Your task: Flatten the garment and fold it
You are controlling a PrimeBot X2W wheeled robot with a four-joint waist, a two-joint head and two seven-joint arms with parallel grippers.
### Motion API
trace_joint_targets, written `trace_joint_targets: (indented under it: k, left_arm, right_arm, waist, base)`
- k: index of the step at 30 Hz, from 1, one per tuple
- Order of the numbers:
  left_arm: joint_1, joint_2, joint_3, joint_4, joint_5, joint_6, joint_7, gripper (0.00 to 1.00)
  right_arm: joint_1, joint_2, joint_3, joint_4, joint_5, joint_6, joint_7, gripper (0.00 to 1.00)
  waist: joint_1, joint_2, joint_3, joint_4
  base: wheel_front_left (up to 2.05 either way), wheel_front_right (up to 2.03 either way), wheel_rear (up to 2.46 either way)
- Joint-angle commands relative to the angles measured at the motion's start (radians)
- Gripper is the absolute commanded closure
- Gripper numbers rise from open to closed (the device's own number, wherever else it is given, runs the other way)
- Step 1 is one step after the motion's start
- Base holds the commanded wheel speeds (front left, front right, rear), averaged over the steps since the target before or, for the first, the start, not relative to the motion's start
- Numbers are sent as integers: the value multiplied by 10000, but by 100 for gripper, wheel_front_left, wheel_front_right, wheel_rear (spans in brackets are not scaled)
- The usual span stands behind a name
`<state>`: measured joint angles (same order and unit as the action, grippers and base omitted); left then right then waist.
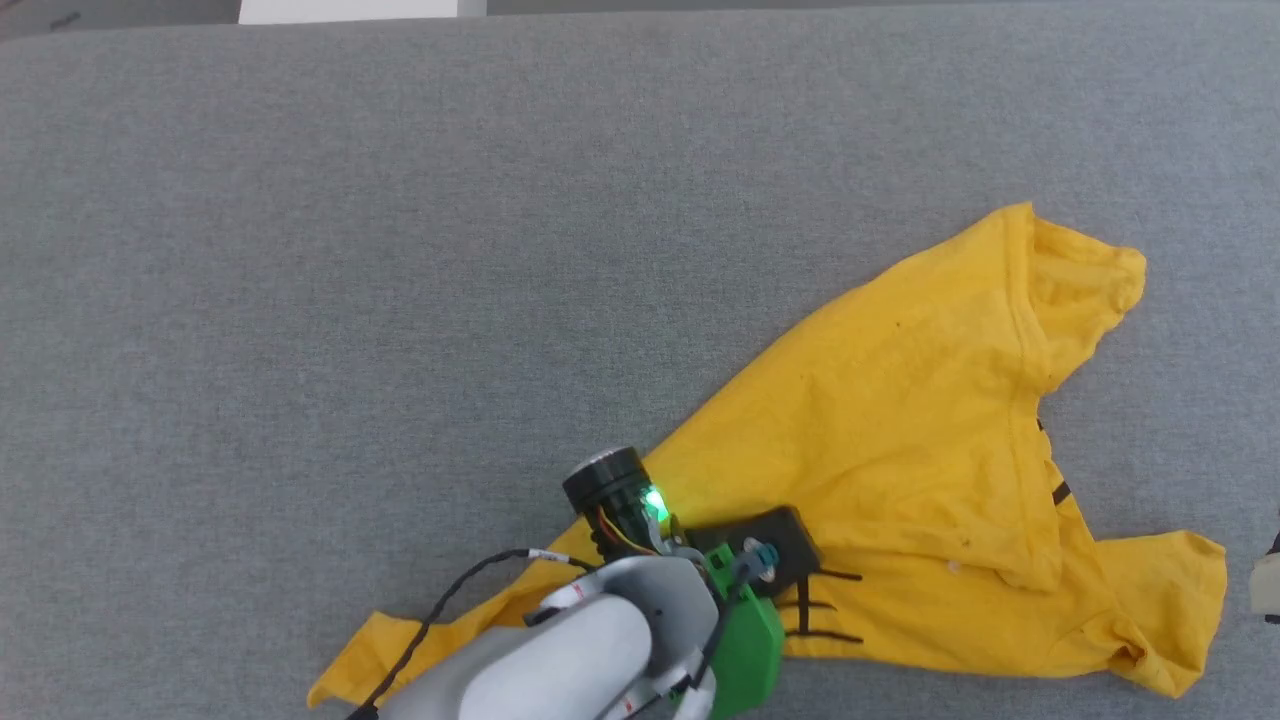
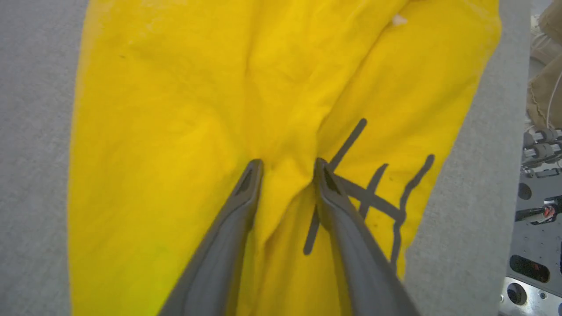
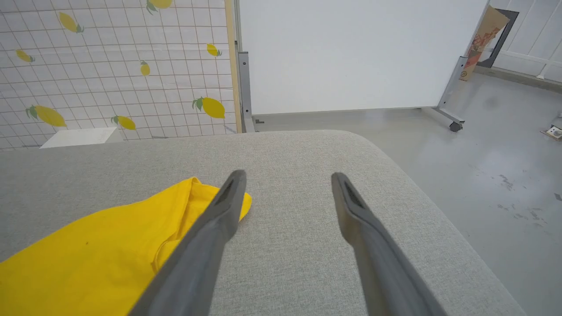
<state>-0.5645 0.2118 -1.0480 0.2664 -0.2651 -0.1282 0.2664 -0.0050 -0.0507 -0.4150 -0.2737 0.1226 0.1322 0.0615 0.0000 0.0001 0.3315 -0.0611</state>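
Yellow T-shirt (image 1: pixel 900 420) lies crumpled on the grey upholstered surface (image 1: pixel 400 250), in the near-right part of the head view. It stretches from a near-left corner (image 1: pixel 350 680) up to a far-right sleeve (image 1: pixel 1080 280); a second sleeve (image 1: pixel 1170 600) sits near right. Not flat: creases, and one layer is lapped over another.

Left arm (image 1: pixel 600 650) reaches in from the near edge and sits over the shirt's near-left part, with a green light (image 1: pixel 655 500) lit on the wrist. Left gripper (image 2: pixel 287 163) points down into the cloth. Fingers are narrowed but apart, with a raised ridge of yellow fabric bunched between the tips and touching both inner faces. Cannot tell if it is actually clamped. Black line marks (image 2: pixel 369 193) lie just beside one finger, partly under it.

Right gripper (image 3: pixel 285 175) is wide, holding nothing, above bare grey surface at the right end, near the shirt's edge. Beyond it are a white panel (image 3: pixel 351 52), a lemon-print wall (image 3: pixel 109 66) and grey floor (image 3: pixel 483 145).
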Motion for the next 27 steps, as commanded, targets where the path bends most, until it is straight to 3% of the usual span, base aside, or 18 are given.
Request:
trace_joint_targets:
  k: [1,6,10,14,20,22,23,27]
  left_arm:
    - [-122,-12,72,224,-72,42,-152,100]
    - [-159,-299,367,371,-473,105,-599,100]
    - [56,-678,1332,153,-1674,289,-997,100]
    - [-64,-584,2671,-149,-2618,805,-1257,100]
    - [-156,63,4284,483,-2842,2190,-1850,100]
    - [-104,299,4356,924,-2644,2493,-1872,58]
    - [-52,342,4413,1127,-2609,2647,-1918,0]
    - [136,295,4438,1513,-2590,2840,-2179,0]
  right_arm:
    - [-175,5,4,36,-63,-15,-57,0]
    - [-40,5,42,71,-127,-15,-9,0]
    - [107,5,106,59,-123,-15,61,0]
    - [234,5,126,-21,-120,-15,124,0]
    - [253,5,221,-95,-65,-15,167,0]
    - [219,5,257,-78,-34,-15,156,0]
    - [197,5,254,-66,-21,-15,140,0]
    - [147,5,172,12,-10,-15,87,0]
  waist:
    - [0,-1,-110,62]
    - [0,-1,-460,193]
    - [0,-1,-748,275]
    - [0,-1,-847,296]
    - [0,-1,-595,185]
    - [0,-1,-478,124]
    - [0,-1,-428,106]
    - [0,-1,-335,96]
  base:
    - [0,0,0]
    - [0,0,0]
    - [0,0,0]
    - [0,0,0]
    - [0,0,0]
    - [0,0,0]
    - [0,0,0]
    - [0,0,0]
